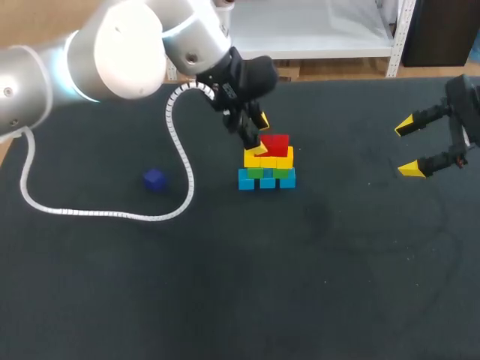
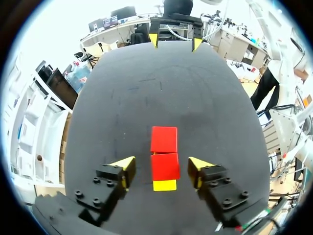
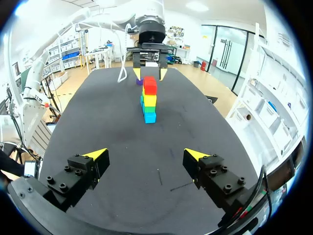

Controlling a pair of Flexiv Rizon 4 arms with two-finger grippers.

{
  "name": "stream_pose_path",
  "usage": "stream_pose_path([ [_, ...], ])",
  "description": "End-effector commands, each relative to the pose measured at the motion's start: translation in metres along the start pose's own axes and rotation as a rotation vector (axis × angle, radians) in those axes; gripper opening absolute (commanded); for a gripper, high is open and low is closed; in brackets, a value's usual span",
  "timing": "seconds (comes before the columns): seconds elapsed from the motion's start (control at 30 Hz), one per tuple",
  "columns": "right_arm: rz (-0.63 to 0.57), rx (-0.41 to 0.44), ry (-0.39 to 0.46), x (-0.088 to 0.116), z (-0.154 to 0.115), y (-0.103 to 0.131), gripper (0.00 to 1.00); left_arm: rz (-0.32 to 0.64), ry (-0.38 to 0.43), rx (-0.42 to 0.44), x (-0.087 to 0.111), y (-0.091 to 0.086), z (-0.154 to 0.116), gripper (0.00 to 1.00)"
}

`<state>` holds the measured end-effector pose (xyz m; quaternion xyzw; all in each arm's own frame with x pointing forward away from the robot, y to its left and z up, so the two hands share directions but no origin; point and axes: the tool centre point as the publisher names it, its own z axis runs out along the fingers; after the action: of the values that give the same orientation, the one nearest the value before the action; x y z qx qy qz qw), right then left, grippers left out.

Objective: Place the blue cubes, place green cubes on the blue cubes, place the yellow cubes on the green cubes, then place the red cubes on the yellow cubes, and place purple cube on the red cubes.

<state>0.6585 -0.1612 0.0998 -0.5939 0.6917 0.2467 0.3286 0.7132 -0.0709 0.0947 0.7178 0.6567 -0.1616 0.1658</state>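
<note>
Head view: gripper [image 1: 259,136] over red cubes [image 1: 277,145]

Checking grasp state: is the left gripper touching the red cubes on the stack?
Apart. The left wrist view shows the left gripper open around the red cubes, with a visible gap on each side.

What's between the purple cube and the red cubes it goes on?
In the head view, the left arm's white coiled cable loops across the table between the purple cube and the red cubes. The left gripper hangs open right over the red cubes, occupying the spot. No other cube lies between.
</note>
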Motion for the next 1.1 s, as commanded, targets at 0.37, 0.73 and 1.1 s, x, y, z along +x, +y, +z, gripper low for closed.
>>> stream_pose_path([
  [0.37, -0.001, -0.001, -0.003, 0.000, 0.001, -0.001, 1.00, -0.204, -0.041, -0.128, 0.088, -0.017, -0.057, 1.00],
  [0.73, -0.001, -0.001, -0.003, 0.000, 0.001, -0.001, 1.00, -0.111, -0.072, -0.070, 0.170, -0.031, -0.064, 1.00],
  [1.1, -0.001, -0.001, -0.003, 0.000, 0.001, -0.001, 1.00, 0.227, -0.041, 0.093, 0.214, -0.034, -0.061, 1.00],
])
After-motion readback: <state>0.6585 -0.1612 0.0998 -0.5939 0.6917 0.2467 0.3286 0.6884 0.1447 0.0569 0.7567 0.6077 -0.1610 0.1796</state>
